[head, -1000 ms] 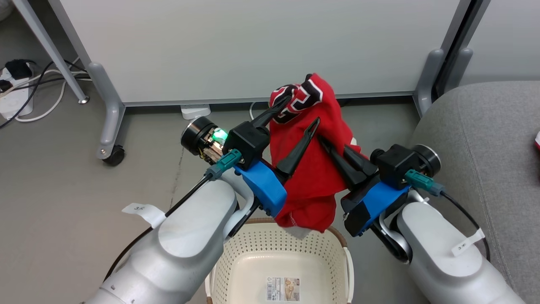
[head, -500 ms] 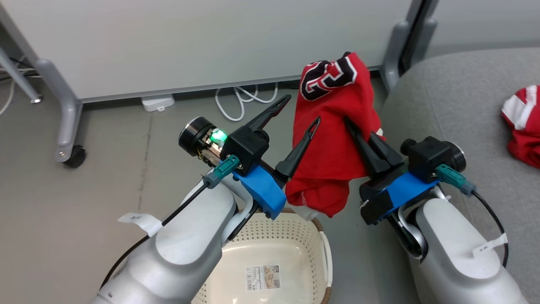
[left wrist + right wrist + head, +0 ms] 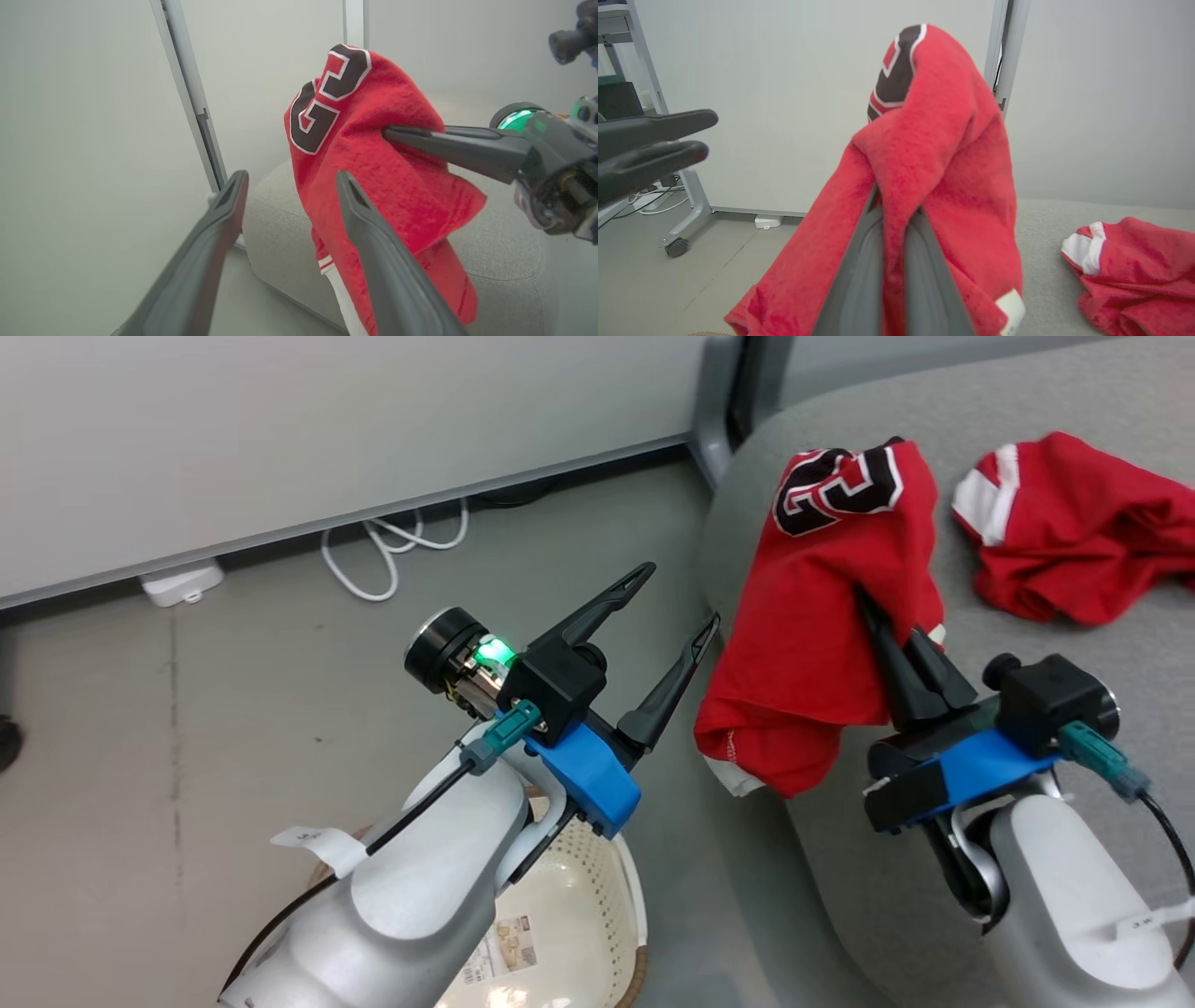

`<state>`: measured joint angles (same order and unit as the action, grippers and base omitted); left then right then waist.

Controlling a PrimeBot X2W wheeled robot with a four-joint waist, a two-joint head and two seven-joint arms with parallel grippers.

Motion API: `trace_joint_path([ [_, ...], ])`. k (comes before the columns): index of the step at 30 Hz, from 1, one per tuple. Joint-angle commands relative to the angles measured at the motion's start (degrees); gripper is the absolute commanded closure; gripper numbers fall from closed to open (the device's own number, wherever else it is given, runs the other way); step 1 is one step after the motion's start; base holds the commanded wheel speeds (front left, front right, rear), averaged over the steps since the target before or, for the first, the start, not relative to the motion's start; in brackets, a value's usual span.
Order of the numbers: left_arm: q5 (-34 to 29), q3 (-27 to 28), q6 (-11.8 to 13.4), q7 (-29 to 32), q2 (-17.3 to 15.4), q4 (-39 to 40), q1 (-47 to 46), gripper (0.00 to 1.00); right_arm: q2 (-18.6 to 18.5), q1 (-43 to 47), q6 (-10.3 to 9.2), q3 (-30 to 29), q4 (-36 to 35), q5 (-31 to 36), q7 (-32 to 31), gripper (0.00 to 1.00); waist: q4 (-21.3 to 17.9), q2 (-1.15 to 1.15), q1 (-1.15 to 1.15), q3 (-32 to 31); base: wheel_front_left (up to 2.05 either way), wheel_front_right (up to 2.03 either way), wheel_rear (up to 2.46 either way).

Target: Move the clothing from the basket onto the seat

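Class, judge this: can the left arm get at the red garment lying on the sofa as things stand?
Probably not directly: the lettered garment, held up by the right gripper, hangs between the open left gripper and the lying garment.

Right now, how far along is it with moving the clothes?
Done: one red garment lies on the grey sofa. In hand: the right pincer grips the lettered garment above the sofa's edge; the left pincer is open. Left: set it down and let go.

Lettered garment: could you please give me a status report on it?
Right gripper shut on lettered red garment, held over grey sofa. Left gripper open, holding nothing. Second red garment lies on sofa, apart.
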<state>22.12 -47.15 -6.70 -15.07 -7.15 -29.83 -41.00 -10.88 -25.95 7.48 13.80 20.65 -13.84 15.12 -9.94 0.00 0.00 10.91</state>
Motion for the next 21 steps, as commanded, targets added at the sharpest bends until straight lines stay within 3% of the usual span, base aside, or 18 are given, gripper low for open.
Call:
trace_joint_path([
  [1, -0.38, 0.02, -0.32, -0.15, -0.19, 0.05, 0.53, 0.00, 0.04, 0.77, 0.03, -0.76, -0.73, 0.08, 0.04, 1.00, -2.13, 0.00, 0.00, 0.60, 0.00, 0.00, 0.00],
  [10, -0.97, -1.42, -0.59, -0.15, 0.27, -0.36, 0.90, 0.00, 1.08, 7.16, 0.03, -8.30, -5.27, 1.51, 0.04, 1.00, -7.58, 0.00, 0.00, 1.44, 0.00, 0.00, 0.00],
  [21, -0.75, -2.52, -0.83, -0.15, 0.38, -1.14, 0.13, 0.00, 2.70, 9.64, 0.03, -10.41, -7.44, 2.30, 0.04, 1.00, -9.19, 0.00, 0.00, 1.73, 0.00, 0.00, 0.00],
])
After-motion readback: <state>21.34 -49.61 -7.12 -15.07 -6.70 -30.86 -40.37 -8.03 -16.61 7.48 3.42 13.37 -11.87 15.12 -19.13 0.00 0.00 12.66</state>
